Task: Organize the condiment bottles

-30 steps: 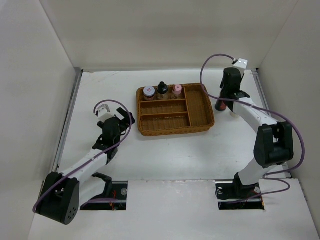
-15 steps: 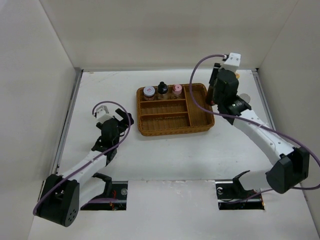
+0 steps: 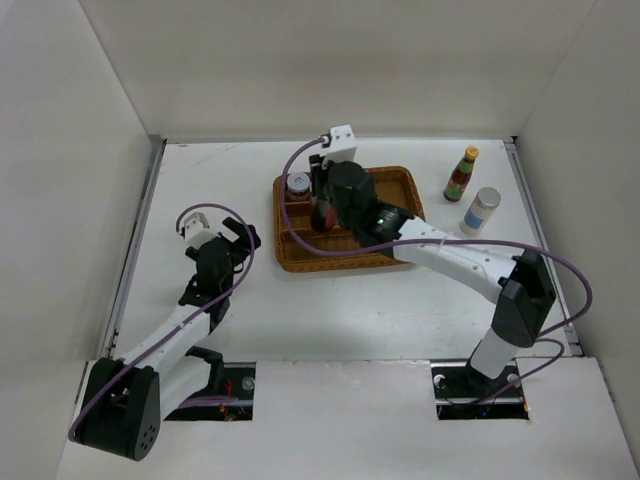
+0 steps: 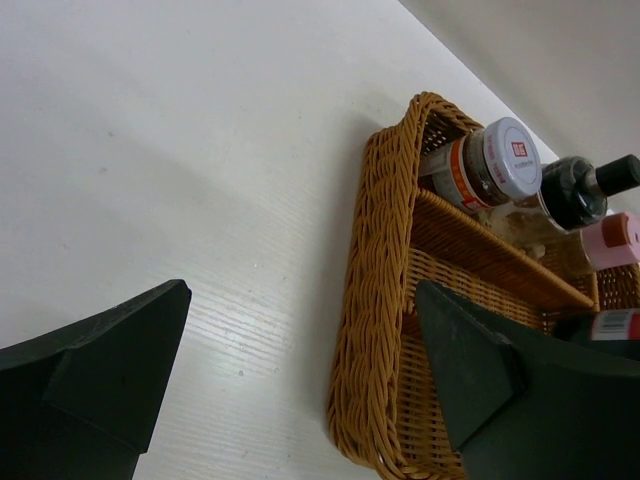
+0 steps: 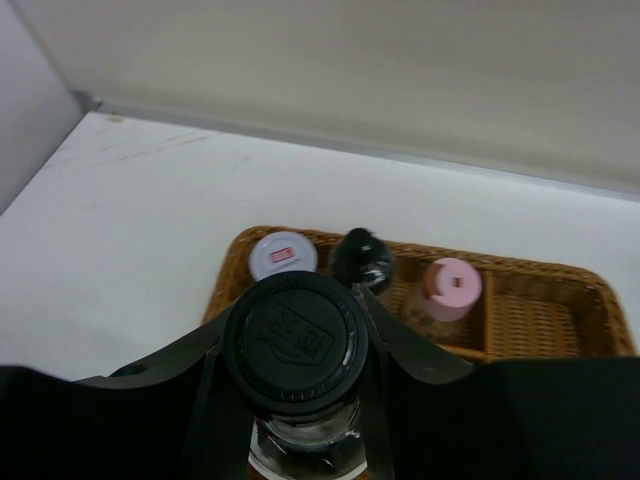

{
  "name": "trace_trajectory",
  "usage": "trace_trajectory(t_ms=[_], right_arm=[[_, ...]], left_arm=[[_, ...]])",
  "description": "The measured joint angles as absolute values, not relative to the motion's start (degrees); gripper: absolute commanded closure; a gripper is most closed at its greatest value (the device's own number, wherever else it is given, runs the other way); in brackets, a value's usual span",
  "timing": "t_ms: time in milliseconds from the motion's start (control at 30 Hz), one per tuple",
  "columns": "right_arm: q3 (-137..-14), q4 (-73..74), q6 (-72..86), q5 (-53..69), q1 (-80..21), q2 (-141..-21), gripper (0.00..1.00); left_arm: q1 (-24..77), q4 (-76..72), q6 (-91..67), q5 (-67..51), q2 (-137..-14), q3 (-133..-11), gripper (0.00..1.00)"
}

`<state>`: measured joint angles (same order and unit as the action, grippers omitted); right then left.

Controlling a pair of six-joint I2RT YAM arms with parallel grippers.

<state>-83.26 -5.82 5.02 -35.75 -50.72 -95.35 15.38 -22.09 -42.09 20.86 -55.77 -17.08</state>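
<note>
My right gripper (image 3: 322, 212) is shut on the tall clear dark-filled bottle (image 3: 323, 216) and holds it over the left part of the brown wicker tray (image 3: 405, 218). In the right wrist view the bottle's black lid (image 5: 295, 340) sits between my fingers. Behind it the white-lidded jar (image 5: 283, 254), black-capped bottle (image 5: 362, 258) and pink-capped bottle (image 5: 450, 287) stand in the tray's back row. The yellow-capped dark sauce (image 3: 461, 174) and the white-blue cylinder (image 3: 482, 210) stand on the table right of the tray. My left gripper (image 3: 232, 238) is open and empty left of the tray.
The left wrist view shows the tray's left wall (image 4: 375, 330) close ahead, with the white-lidded jar (image 4: 490, 165), the black-capped bottle (image 4: 585, 188) and the pink-capped bottle (image 4: 612, 240) beyond it. White walls enclose the table on three sides.
My right arm has swung left from the table's right side, carrying the dark-filled bottle over the tray. The sauce bottle and cylinder now show. The left gripper shifted slightly.
</note>
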Motion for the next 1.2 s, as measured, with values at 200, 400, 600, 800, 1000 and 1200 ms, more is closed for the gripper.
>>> trace_trajectory(t_ms=[200, 400, 600, 800, 1000, 1200], right_arm=[[-86.0, -6.0, 5.5, -34.0, -55.1, -99.9, 0.77], [-86.4, -5.9, 6.4, -33.9, -56.6, -101.8, 0.77], [-86.1, -5.6, 8.1, -33.9, -57.9, -102.5, 0.77], [-83.1, -6.5, 11.4, -33.8, -59.4, -102.9, 0.73], [-80.5, -9.0, 13.2, -33.8, -59.6, -104.3, 0.61], [-79.6, -10.9, 14.9, -33.8, -59.7, -104.3, 0.35]], left_arm=[[14.3, -22.0, -42.7, 20.4, -55.7, -16.8, 0.0], [14.2, -22.0, -43.1, 19.4, -55.7, -16.7, 0.0], [13.8, -22.0, -43.4, 18.8, -55.7, -16.7, 0.0], [13.4, -22.1, -43.5, 18.5, -55.6, -16.7, 0.0], [12.8, -22.1, -43.8, 18.1, -55.5, -16.6, 0.0], [12.8, -22.1, -44.0, 17.7, -55.6, -16.4, 0.0]])
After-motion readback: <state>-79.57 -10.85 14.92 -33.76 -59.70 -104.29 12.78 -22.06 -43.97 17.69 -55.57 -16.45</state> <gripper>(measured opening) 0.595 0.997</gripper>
